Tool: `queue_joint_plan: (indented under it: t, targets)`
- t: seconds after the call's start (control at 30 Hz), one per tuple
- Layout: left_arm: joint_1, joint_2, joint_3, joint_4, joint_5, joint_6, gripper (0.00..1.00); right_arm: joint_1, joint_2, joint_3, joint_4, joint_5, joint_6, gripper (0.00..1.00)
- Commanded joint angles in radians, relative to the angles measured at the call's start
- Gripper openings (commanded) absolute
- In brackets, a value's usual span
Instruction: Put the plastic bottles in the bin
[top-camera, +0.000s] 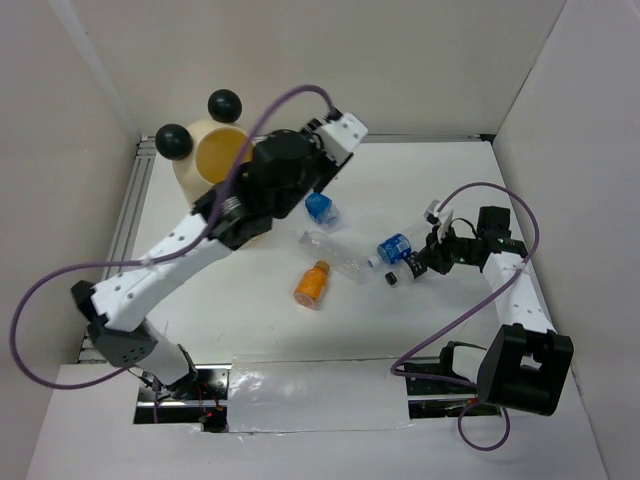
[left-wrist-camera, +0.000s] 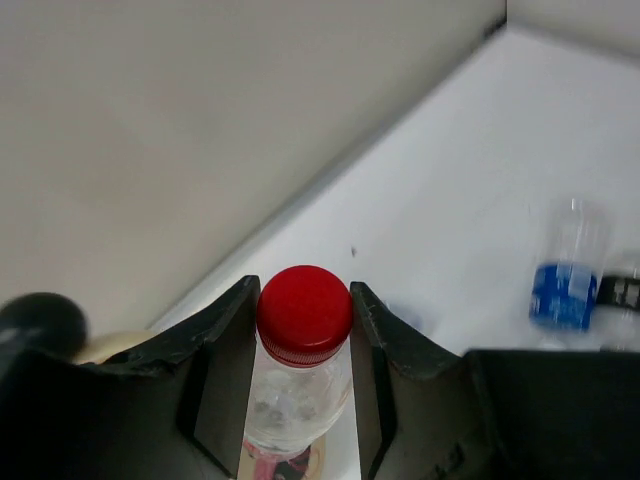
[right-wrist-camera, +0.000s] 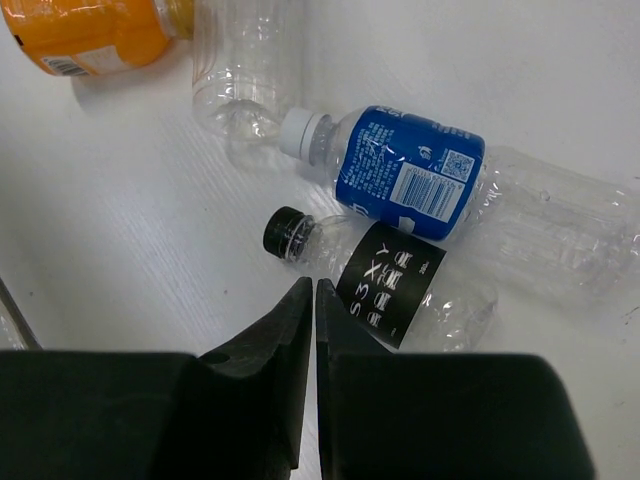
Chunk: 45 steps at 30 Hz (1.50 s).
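Left gripper (left-wrist-camera: 303, 292) clamps a red-capped clear bottle (left-wrist-camera: 298, 395) close to the bin (top-camera: 190, 182); right gripper (right-wrist-camera: 313, 288), fingers pressed together, has the black-labelled bottle (right-wrist-camera: 392, 286) just ahead.

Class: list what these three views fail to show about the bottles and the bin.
Bin: top view, the left arm covers its near side.
Red-capped bottle: left wrist view, its lower part is cut off by the bottom edge.
Blue-labelled bottle: left wrist view, too blurred to read the label.
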Motion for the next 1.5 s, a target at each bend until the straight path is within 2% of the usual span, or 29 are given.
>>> queue_joint_plan:
  t: [0.0, 0.2, 0.37, 0.47, 0.57, 0.6, 0.63, 0.67, 0.7, 0.73, 0.77, 0.83, 0.9, 0.93, 0.97, 1.0, 1.03, 1.1, 1.13, 1.17, 1.23, 1.3, 1.33, 1.47]
  targets:
    - [0.024, -0.078, -0.052, 0.158, -0.012, 0.081, 0.0, -0.003, 0.001, -0.012, -0.022, -0.033, -0.04, 0.12]
    - [0.134, -0.128, -0.077, 0.299, -0.031, 0.149, 0.0, -0.003, -0.009, -0.012, -0.022, -0.033, -0.049, 0.13]
    - [0.24, -0.128, -0.16, 0.357, -0.055, 0.183, 0.0, -0.003, -0.009, -0.012, -0.022, -0.033, -0.049, 0.19]
    - [0.304, -0.141, -0.244, 0.425, -0.046, 0.183, 0.0, -0.003, -0.009, -0.012, -0.031, -0.043, -0.062, 0.27]
    - [0.338, -0.141, -0.263, 0.425, -0.037, 0.16, 0.01, -0.003, -0.009, -0.012, -0.054, -0.053, -0.094, 0.7]
    - [0.338, -0.141, -0.263, 0.425, -0.026, 0.147, 0.11, -0.003, -0.009, -0.003, -0.076, -0.065, -0.127, 0.82]
    - [0.339, -0.141, -0.263, 0.413, -0.017, 0.147, 0.52, -0.003, -0.009, -0.003, -0.109, -0.108, -0.187, 1.0]
    - [0.32, -0.152, -0.263, 0.402, 0.003, 0.132, 0.83, -0.003, -0.009, 0.008, -0.228, -0.136, -0.386, 1.0]
    - [0.309, -0.152, -0.228, 0.372, 0.021, 0.108, 1.0, -0.003, -0.009, 0.008, -0.288, -0.165, -0.495, 1.0]
    - [0.294, -0.152, -0.202, 0.344, 0.039, 0.097, 1.0, 0.012, -0.009, 0.008, -0.348, -0.199, -0.608, 1.0]
    - [0.251, -0.152, -0.17, 0.316, 0.052, 0.083, 1.0, 0.029, -0.009, 0.008, -0.425, -0.199, -0.789, 1.0]
    - [0.202, -0.152, -0.088, 0.24, 0.052, 0.022, 1.0, 0.129, -0.009, -0.001, -0.389, -0.185, -0.818, 1.0]
    - [0.138, -0.189, -0.073, 0.191, 0.092, -0.069, 1.0, 0.207, -0.039, -0.021, -0.227, -0.164, -0.781, 1.0]
    - [0.122, -0.213, -0.105, 0.172, 0.108, -0.104, 1.0, 0.303, -0.055, -0.032, -0.144, -0.115, -0.736, 1.0]
    - [0.106, -0.244, -0.141, 0.145, 0.133, -0.138, 1.0, 0.36, -0.07, -0.047, -0.045, -0.075, -0.668, 1.0]
    - [0.076, -0.281, -0.192, 0.144, 0.167, -0.168, 1.0, 0.423, -0.082, -0.073, 0.134, -0.029, -0.576, 1.0]
    - [0.061, -0.363, -0.324, 0.144, 0.167, -0.232, 1.0, 0.545, -0.082, -0.073, 0.201, 0.017, -0.557, 1.0]
    - [0.02, -0.457, -0.475, 0.126, 0.13, -0.316, 1.0, 0.659, -0.061, -0.082, 0.318, 0.133, -0.548, 1.0]
    - [0.019, -0.506, -0.554, 0.126, 0.112, -0.412, 1.0, 0.714, -0.005, -0.049, 0.34, 0.172, -0.536, 1.0]
    - [0.004, -0.555, -0.696, 0.109, 0.095, -0.46, 1.0, 0.815, 0.029, -0.032, 0.36, 0.247, -0.536, 1.0]
    - [-0.013, -0.699, -0.853, 0.039, 0.009, -0.616, 1.0, 0.927, 0.117, -0.009, 0.451, 0.299, -0.507, 0.99]
    - [-0.027, -0.843, -0.922, -0.042, -0.064, -0.73, 1.0, 0.992, 0.164, -0.009, 0.519, 0.396, -0.507, 0.99]
    - [-0.036, -0.891, -0.951, -0.117, -0.116, -0.832, 1.0, 1.018, 0.219, 0.008, 0.562, 0.422, -0.522, 0.99]
    - [-0.036, -1.089, -1.059, -0.294, -0.183, -1.018, 1.0, 1.107, 0.365, 0.072, 0.587, 0.531, -0.562, 0.99]
